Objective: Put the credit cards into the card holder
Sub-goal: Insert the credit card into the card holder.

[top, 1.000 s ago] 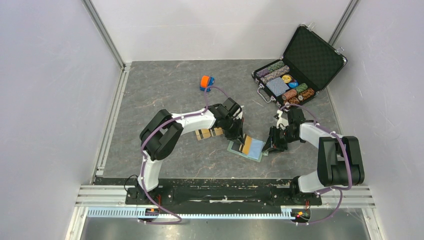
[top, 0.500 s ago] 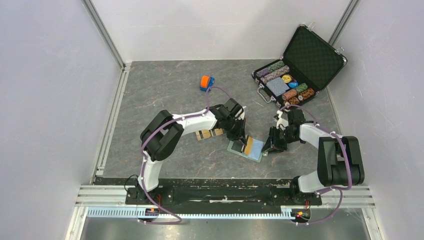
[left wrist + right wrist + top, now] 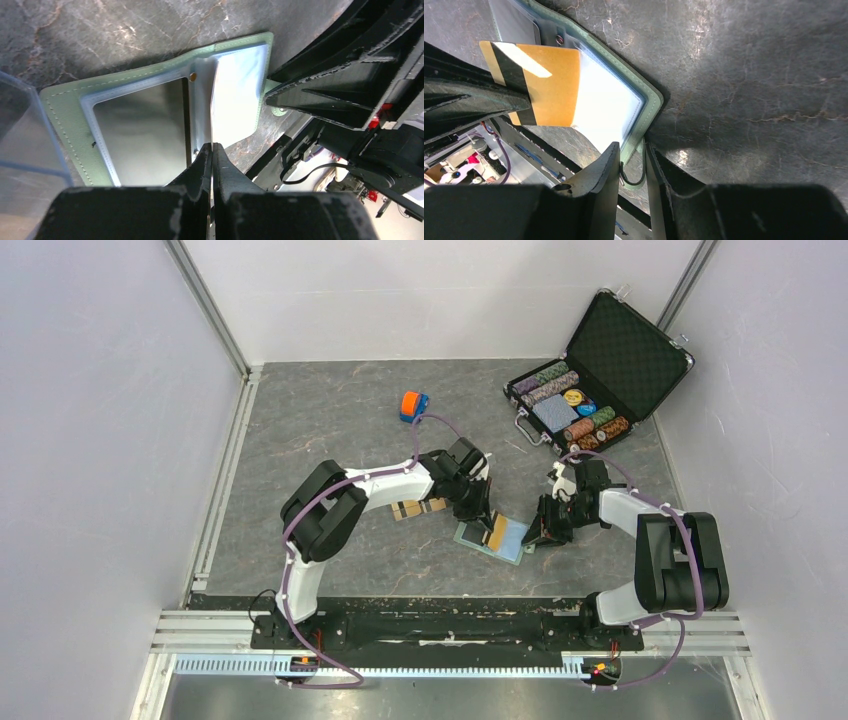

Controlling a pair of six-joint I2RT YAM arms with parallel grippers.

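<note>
The sage-green card holder [image 3: 510,538] lies open on the table, its pale blue inside facing up. My left gripper [image 3: 487,523] is shut on an orange-gold credit card [image 3: 551,85] with a black stripe. The card stands on edge over the holder's middle fold, its lower edge at the right clear pocket. In the left wrist view the holder's green rim [image 3: 65,105] frames a glossy left pocket, and the card shows only as a thin line between my left gripper [image 3: 212,146]. My right gripper [image 3: 631,150] is closing on the holder's snap tab [image 3: 636,172] at its right edge [image 3: 651,107].
More credit cards, orange-gold and black, [image 3: 420,507] lie under the left forearm in a clear plastic tray [image 3: 30,125]. An orange-and-blue tape dispenser [image 3: 413,405] sits further back. An open black chip case [image 3: 590,380] stands at the back right.
</note>
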